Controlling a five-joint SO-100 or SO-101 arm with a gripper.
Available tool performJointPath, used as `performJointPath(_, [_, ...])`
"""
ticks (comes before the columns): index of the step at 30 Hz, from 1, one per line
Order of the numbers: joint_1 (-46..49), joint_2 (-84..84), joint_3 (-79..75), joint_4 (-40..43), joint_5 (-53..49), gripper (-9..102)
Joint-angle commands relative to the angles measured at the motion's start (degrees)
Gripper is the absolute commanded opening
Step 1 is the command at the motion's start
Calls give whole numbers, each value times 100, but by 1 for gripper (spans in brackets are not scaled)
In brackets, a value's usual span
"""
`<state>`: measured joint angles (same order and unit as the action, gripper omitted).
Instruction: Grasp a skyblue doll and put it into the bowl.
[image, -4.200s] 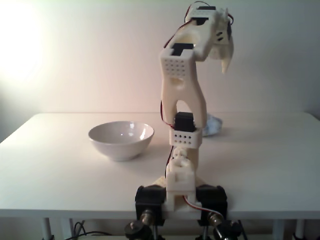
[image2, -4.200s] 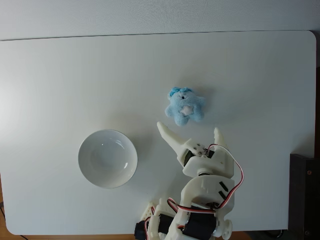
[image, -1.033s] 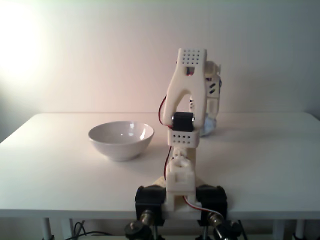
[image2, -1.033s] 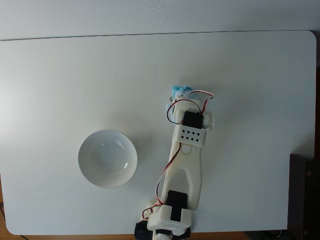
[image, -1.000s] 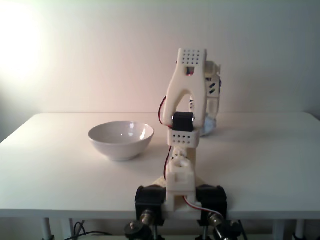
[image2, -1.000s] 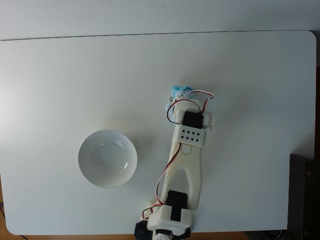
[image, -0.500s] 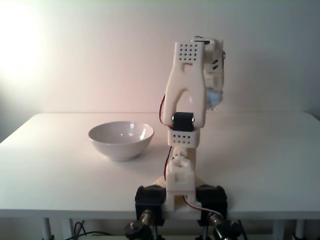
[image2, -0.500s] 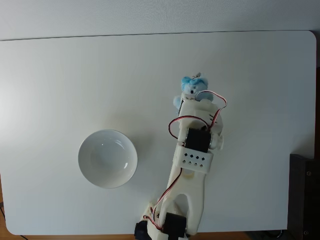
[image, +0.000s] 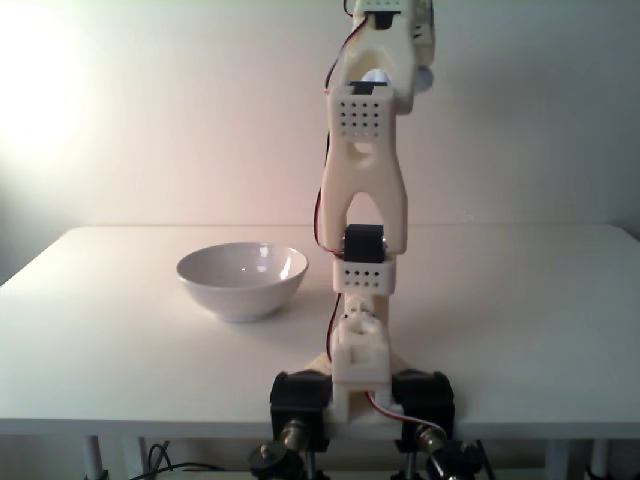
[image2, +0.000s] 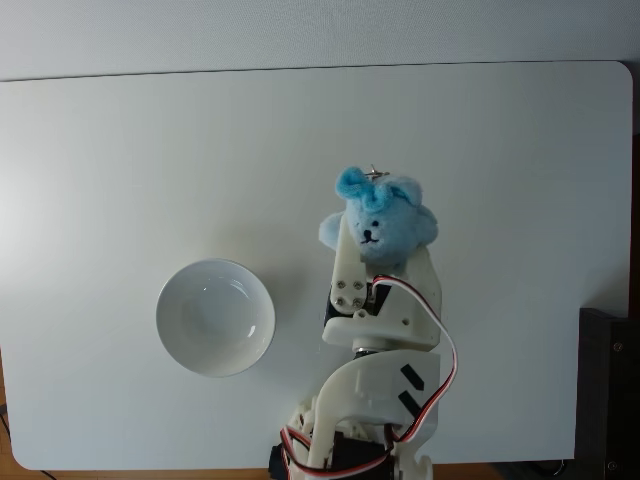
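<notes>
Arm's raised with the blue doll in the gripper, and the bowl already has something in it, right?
Not quite. The bowl is empty; the fixed view from above shows its bare white inside. The rest holds: the arm is raised and the gripper is shut on the doll, well above the table.

Skyblue doll (image2: 379, 222) in raised end effector (image2: 375, 245), right of bowl (image2: 215, 317) on table (image2: 120, 160).

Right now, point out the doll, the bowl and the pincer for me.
Doll (image2: 381, 226): top-down fixed view, on its face.
Bowl (image2: 166, 339): top-down fixed view, on its left inner wall.
Pincer (image2: 372, 252): top-down fixed view, between the fingertips gripping the doll's lower body.
</notes>
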<state>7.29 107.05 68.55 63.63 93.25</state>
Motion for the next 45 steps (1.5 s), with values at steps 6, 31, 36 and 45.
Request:
performJointPath(6, [-1494, 633, 0, 0, -35, 0])
performJointPath(31, [-3955, 624, 2804, -62, -44, 0])
performJointPath(36, [-4166, 633, 3560, -62, -44, 0])
performJointPath(45, [-4307, 589, 4465, -79, -44, 0])
